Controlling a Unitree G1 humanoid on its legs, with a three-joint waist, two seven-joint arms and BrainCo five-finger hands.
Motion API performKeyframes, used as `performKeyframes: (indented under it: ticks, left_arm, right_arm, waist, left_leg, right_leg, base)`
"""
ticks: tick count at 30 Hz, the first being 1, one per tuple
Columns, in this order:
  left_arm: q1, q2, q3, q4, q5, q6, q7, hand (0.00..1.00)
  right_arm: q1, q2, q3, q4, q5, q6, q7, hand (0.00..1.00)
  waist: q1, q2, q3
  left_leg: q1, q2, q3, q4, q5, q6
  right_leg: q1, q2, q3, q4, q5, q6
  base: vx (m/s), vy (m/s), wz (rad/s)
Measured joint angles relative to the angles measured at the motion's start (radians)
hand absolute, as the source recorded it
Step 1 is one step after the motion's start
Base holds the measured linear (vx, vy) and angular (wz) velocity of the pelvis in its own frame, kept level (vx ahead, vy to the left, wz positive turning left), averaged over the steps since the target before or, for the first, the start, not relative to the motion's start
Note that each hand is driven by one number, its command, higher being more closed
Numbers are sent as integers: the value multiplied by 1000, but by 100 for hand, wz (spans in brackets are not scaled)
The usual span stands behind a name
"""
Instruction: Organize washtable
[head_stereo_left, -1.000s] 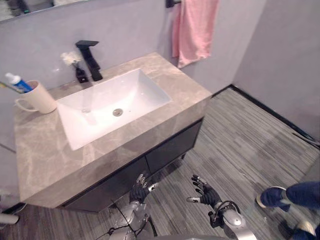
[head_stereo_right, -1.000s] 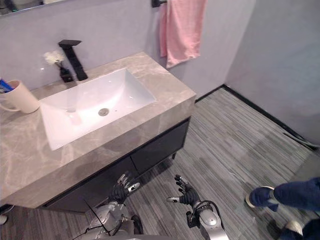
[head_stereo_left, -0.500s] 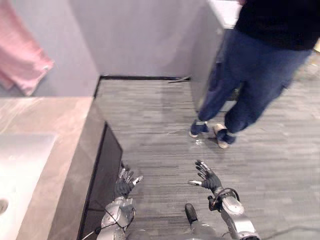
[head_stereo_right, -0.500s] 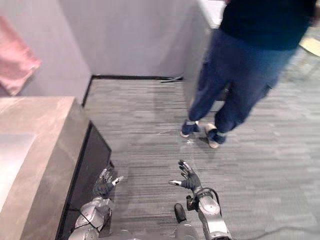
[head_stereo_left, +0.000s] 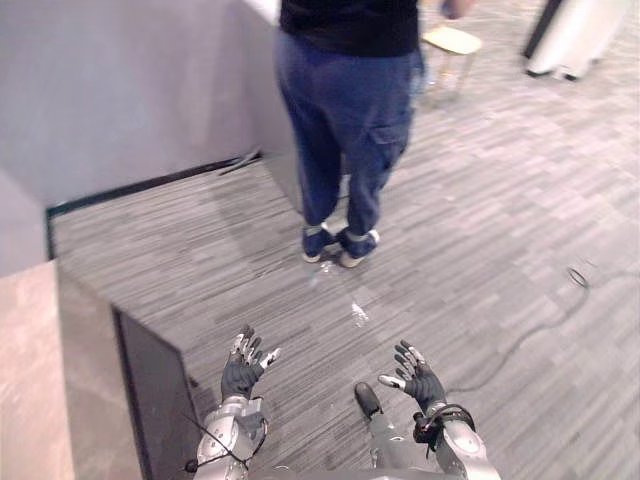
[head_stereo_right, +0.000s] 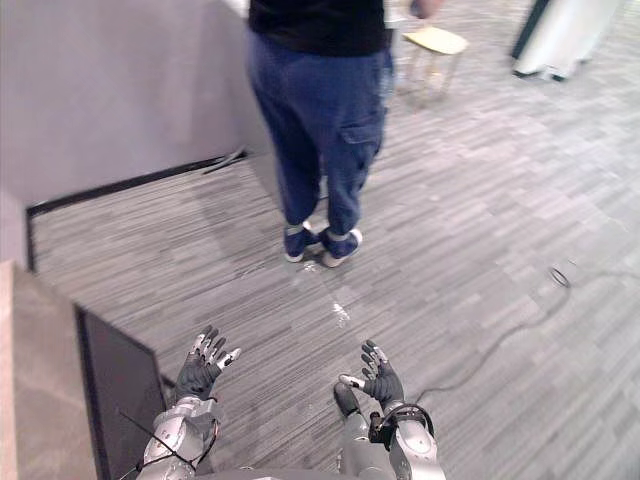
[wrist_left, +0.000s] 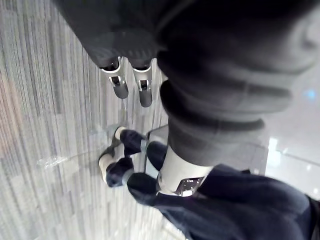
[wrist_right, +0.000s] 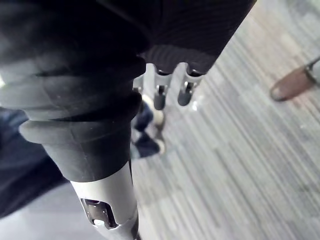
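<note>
Turning from the worktop (head_stereo_left: 30, 380) toward a person (head_stereo_left: 345, 120), the head put tidying on hold, left robot hand (head_stereo_left: 241, 372) and right robot hand (head_stereo_left: 418, 378) wide, empty.

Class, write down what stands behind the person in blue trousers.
A small stool with a pale seat stands behind the person, off to the right. A grey wall runs behind on the left. The person's body covers whatever lies directly behind.

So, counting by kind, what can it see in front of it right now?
Robot hands: 2, the left hand and the right hand, both open
Person: 1
Stool: 1
Washtable: 1
White thing, too far to tell what: 1
Total: 6
</note>
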Motion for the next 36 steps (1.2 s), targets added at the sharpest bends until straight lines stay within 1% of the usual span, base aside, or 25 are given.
performKeyframes:
  ticks: [1, 2, 3, 4, 5, 6, 7, 8, 9, 10, 11, 12, 15, 17, 20, 22, 23, 24, 26, 27, 28, 29, 31, 33, 36]
  left_arm:
    - [0, 4, 1, 2, 0, 0, 0, 0]
    - [2, -2, 2, 2, 0, 0, 0, 0]
    - [3, -8, 6, 6, 0, 0, 3, 0]
    - [1, -4, 9, 7, 0, 0, 4, 0]
    - [-1, -2, 9, 8, 0, 0, 4, 0]
    - [1, -3, 10, 13, 0, 0, 9, 0]
    - [0, -12, 27, 20, -1, 2, 24, 0]
    - [-16, -1, 40, 37, -2, -2, 25, 0]
    - [-76, 4, 36, 59, -3, -4, 24, 0]
    - [-84, -19, 31, 74, -10, -1, 28, 0]
    - [-73, -20, 30, 81, -12, -2, 31, 0]
    - [-58, -21, 30, 87, -12, 0, 30, 0]
    - [-56, -21, 31, 87, -12, -2, 32, 0]
    - [-59, -20, 21, 93, -12, -1, 40, 0]
    - [-49, -20, -12, 98, -11, 0, 43, 0]
    - [-48, -19, -12, 119, -11, 0, 43, 0]
    - [-47, -11, -11, 121, -11, 0, 43, 0]
    - [-37, -11, -15, 125, -11, -1, 43, 0]
    - [-29, -10, -23, 136, -12, -1, 42, 0]
    - [-25, -11, -23, 141, -11, -1, 42, 0]
    - [-7, -11, -27, 148, -10, -1, 41, 0]
    - [-9, -8, -28, 170, -10, -2, 39, 0]
    - [-5, 7, -31, 180, -10, -6, 36, 0]
    - [-5, 23, -36, 192, 3, -9, 22, 0]
    - [-5, 54, -41, 219, 13, -10, 21, 0]
  right_arm:
    - [-5, -3, 2, -4, 0, 2, 0, 0]
    - [-10, -10, 12, -13, 0, 5, 0, 0]
    - [-18, -18, 9, -28, -1, 10, -2, 0]
    - [-19, -17, 8, -46, -1, 12, -2, 0]
    - [-18, -18, 6, -48, -2, 12, -1, 0]
    - [-10, -27, 9, -50, -3, 15, -1, 0]
    - [-34, -50, 25, -50, -13, 21, -1, 0]
    - [-59, -48, 20, -48, -17, 18, -1, 0]
    - [-97, -40, -13, -30, -20, 13, -3, 0]
    - [-111, -62, -34, 1, -23, 15, -5, 0]
    - [-119, -72, -36, 8, -25, 17, -4, 0]
    - [-127, -84, -28, 9, -31, 19, -2, 0]
    - [-107, -89, -13, 10, -38, 22, -1, 0]
    - [-86, -86, -6, 10, -37, 26, 0, 0]
    - [-78, -87, 5, 13, -37, 27, 0, 0]
    - [-82, -86, 24, 12, -33, 26, -1, 0]
    - [-82, -86, 33, 15, -23, 26, -1, 0]
    - [-82, -81, 41, 16, -8, 26, -1, 0]
    - [-85, -85, 42, 27, 18, 18, -1, 0]
    - [-87, -91, 47, 57, 30, 16, -1, 0]
    - [-79, -105, 55, 71, 34, 15, 0, 0]
    - [-76, -106, 54, 99, 41, 18, 0, 0]
    - [-47, -101, 60, 131, 68, 24, 4, 0]
    - [-50, -97, 56, 145, 75, 23, 1, 0]
    - [-77, -71, 24, 176, 80, 18, 0, 0]
  waist:
    - [2, 5, 1]
    - [7, 30, -5]
    - [17, 74, -5]
    - [17, 78, -13]
    - [16, 84, -10]
    - [20, 74, -23]
    - [30, 74, -26]
    - [34, 54, -20]
    - [56, 55, -11]
    - [56, 68, -8]
    - [60, 73, -15]
    - [54, 113, -10]
    - [41, 135, -22]
    - [23, 131, -23]
    - [26, 127, -27]
    - [27, 105, -32]
    - [31, 89, -24]
    - [39, 84, -22]
    - [55, 78, -18]
    - [62, 78, -18]
    - [68, 98, -25]
    - [69, 91, -31]
    - [63, 44, -31]
    - [84, 31, -36]
    - [83, 35, -34]
  left_leg:
    - [0, 9, 39, 2, 0, 0]
    - [0, 38, 103, -20, 0, 1]
    - [19, 68, 196, -61, 6, 11]
    - [39, 71, 253, -71, 10, 16]
    - [45, 65, 259, -66, 10, 16]
    - [57, 32, 259, -36, 10, 16]
    - [-1, 53, 224, 95, 26, 21]
    - [-65, 62, 174, 149, 2, 53]
    - [-127, 103, 116, 72, -3, 79]
    - [-85, 84, 193, -1, 58, 28]
    - [-54, 71, 220, -48, 77, 24]
    - [-15, 72, 251, -96, 96, 8]
    - [-11, 49, 268, -138, 129, -11]
    - [-9, 44, 264, -135, 129, -11]
    - [0, 52, 269, -94, 138, -29]
    - [-53, 90, 248, 99, 173, -78]
    - [-88, 109, 222, 178, 160, -67]
    - [-132, 158, 145, 267, 129, -22]
    - [-213, 200, -54, 301, 127, -35]
    - [-243, 199, -207, 217, 153, -78]
    - [-239, 200, -332, 22, 253, -161]
    - [-222, 178, -322, 1, 260, -150]
    - [-200, 100, -333, -64, 286, -120]
    - [-205, 64, -331, -69, 288, -116]
    - [-196, 29, -351, -100, 301, -94]
  right_leg:
    - [-16, 15, -40, 4, -31, -135]
    - [-62, 26, -194, 41, -142, -238]
    - [-123, 39, -448, 160, -189, -132]
    - [-150, 32, -656, 348, -215, -126]
    - [-147, 22, -729, 443, -246, -135]
    - [-86, 0, -890, 496, -296, -174]
    - [-26, 9, -913, 355, -234, -144]
    - [3, 20, -864, 238, -163, -90]
    - [-18, -45, -973, 340, -249, -147]
    - [7, -138, -1061, 452, -348, -46]
    - [39, -149, -1072, 419, -356, 14]
    - [76, -109, -1041, 351, -348, 23]
    - [81, -83, -963, 271, -321, 50]
    - [84, -81, -949, 246, -278, 41]
    - [139, -50, -901, 152, -211, 21]
    - [189, -63, -851, 76, -179, 17]
    - [202, -72, -836, 66, -175, 19]
    - [216, -82, -803, 69, -178, 24]
    - [220, -95, -755, 74, -182, 43]
    - [220, -105, -726, 73, -180, 73]
    - [220, -103, -711, 69, -181, 109]
    - [225, -116, -695, 59, -178, 125]
    - [248, -173, -687, 15, -149, 161]
    - [253, -199, -686, -12, -141, 162]
    - [269, -226, -692, -28, -140, 161]
  base:
    - [-47, 82, -178]
    - [-40, 102, -195]
    - [-20, 112, -233]
    - [41, 141, -199]
    - [80, 104, -177]
    - [99, 179, -217]
    - [43, 142, -218]
    - [-7, 81, -211]
    - [41, 30, -146]
    - [119, 50, -145]
    - [152, 118, -129]
    - [73, 93, -88]
    - [19, 27, -63]
    - [36, -11, 0]
    - [119, -20, -17]
    - [94, 14, -41]
    - [96, 44, -58]
    - [69, 66, -69]
    - [29, 120, -79]
    - [23, 237, -75]
    - [40, 255, -61]
    - [112, 257, -13]
    - [124, 223, 41]
    - [84, 245, 25]
    - [71, 150, 26]
